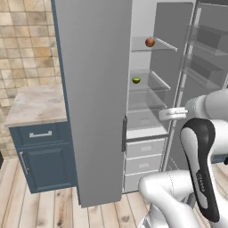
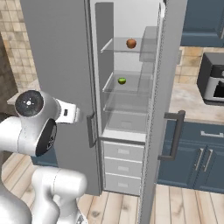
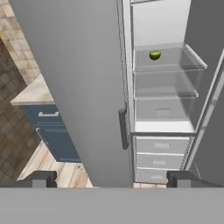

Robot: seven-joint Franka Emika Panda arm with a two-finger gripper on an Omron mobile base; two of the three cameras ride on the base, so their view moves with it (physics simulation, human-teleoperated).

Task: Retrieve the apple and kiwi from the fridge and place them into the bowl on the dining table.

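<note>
Fridge [image 1: 93, 102] right door open. My pincer [image 3: 111, 179] spread wide, empty, well short of shelves. Apple [image 1: 150, 42] on upper shelf, above and ahead of pincer. Kiwi [image 3: 155, 55] one shelf lower, ahead. Judgement: neither fruit retrieved; both picks and placements outstanding.

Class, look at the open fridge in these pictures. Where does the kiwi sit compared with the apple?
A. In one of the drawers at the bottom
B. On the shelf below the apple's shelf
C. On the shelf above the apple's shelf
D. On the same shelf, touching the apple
B: in the fridge, the green kiwi rests on a clear shelf one level beneath the shelf holding the reddish apple.
</note>
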